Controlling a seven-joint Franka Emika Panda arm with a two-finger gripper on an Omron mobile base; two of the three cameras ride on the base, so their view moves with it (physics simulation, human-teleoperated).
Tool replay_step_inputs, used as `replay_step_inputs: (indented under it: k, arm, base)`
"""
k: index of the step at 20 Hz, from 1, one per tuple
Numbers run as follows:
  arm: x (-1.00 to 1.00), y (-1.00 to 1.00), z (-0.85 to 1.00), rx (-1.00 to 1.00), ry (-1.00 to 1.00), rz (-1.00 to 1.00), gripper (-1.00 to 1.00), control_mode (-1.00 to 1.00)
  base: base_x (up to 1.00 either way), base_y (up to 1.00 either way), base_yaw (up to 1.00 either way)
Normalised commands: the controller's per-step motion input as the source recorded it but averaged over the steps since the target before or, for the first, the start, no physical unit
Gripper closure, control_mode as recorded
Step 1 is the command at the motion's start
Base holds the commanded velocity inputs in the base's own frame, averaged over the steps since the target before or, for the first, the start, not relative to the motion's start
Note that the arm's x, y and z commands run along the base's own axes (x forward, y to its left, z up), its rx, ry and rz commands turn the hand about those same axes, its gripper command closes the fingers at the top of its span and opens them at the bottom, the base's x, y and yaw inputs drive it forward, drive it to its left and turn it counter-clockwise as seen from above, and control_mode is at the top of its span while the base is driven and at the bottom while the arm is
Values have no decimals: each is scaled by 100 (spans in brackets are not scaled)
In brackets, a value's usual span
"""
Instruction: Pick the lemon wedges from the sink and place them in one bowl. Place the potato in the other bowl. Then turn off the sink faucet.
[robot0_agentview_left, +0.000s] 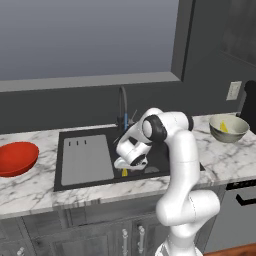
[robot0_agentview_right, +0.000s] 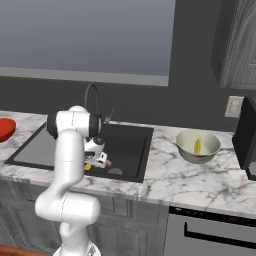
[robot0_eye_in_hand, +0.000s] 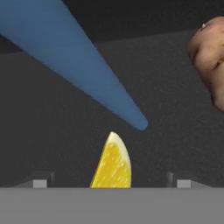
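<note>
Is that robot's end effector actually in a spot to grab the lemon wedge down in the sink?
Probably yes. The end effector is open, with the lemon wedge between its fingertips on the sink floor. The potato lies off to one side; nothing solid blocks the way.

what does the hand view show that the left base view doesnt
Hand view alone: the orange-brown lumpy potato at its right edge, and the open hand with the bright yellow lemon wedge between its tips.

Left base view alone: the wide glossy red bowl, the pale grey-beige round bowl with a second yellow wedge inside, and the thin dark gooseneck faucet.

Both: that sink-floor wedge, the blue water stream and the black sink basin.
</note>
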Motion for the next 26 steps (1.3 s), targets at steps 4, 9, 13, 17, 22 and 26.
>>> replay_step_inputs:
  k: [4,9,13,17,22,26]
  arm:
    - [-11,7,-2,0,0,0,-100,-100]
    - [0,21,-20,0,0,0,100,-100]
    - [0,21,-50,0,0,0,100,-100]
    - [0,9,-36,0,0,0,100,-100]
    - [0,0,0,0,1,0,100,-100]
    - [0,0,5,0,0,0,100,-100]
  base:
    - [0,0,0]
    - [0,0,0]
    - [0,0,0]
    - [0,0,0]
    - [0,0,0]
    - [0,0,0]
